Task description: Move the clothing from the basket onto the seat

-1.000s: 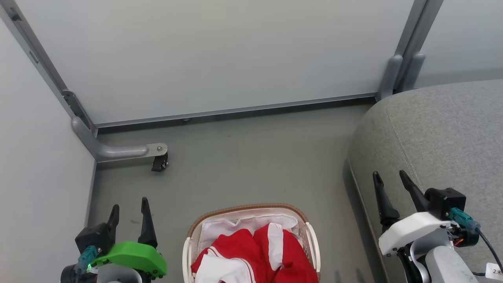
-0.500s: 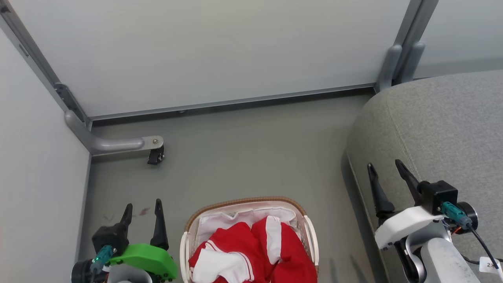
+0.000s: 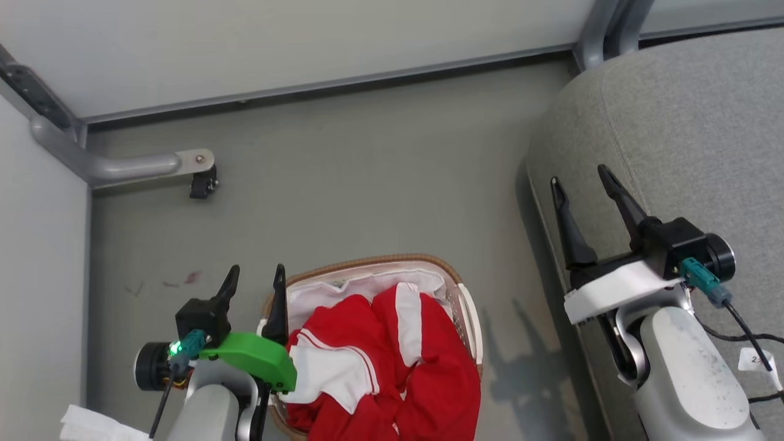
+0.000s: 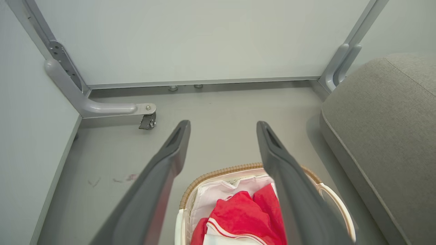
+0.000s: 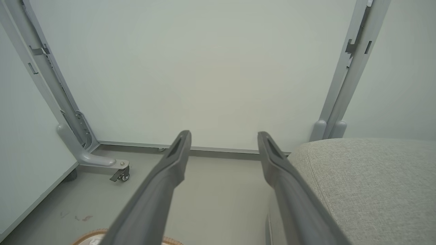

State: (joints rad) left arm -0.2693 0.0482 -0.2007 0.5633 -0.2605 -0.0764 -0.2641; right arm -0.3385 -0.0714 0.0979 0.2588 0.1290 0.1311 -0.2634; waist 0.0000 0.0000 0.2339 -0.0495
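A white basket (image 3: 467, 312) with a brown woven rim stands on the floor, bottom centre of the head view, and holds red and white clothing (image 3: 392, 355). My left gripper (image 3: 256, 277) is open at the basket's left rim, empty. The left wrist view shows the basket (image 4: 328, 195) and the clothing (image 4: 238, 217) below its spread fingers. The grey seat (image 3: 686, 135) fills the right side. My right gripper (image 3: 579, 179) hangs open over the seat's front left edge, holding nothing. Seen from the right wrist, the seat (image 5: 368, 183) lies at lower right, and the basket rim (image 5: 85, 236) peeks at the bottom.
Pale partition panels (image 3: 245, 43) close off the far side and the left. A grey metal foot with a caster (image 3: 202, 182) juts onto the floor at the left. A post (image 3: 597, 33) stands by the seat's far corner. Grey floor (image 3: 367, 171) lies beyond the basket.
The head camera has tilted down, so the whole picture slid. My left gripper has come right, up to the basket's left rim. My right gripper has reached further forward along the seat's edge.
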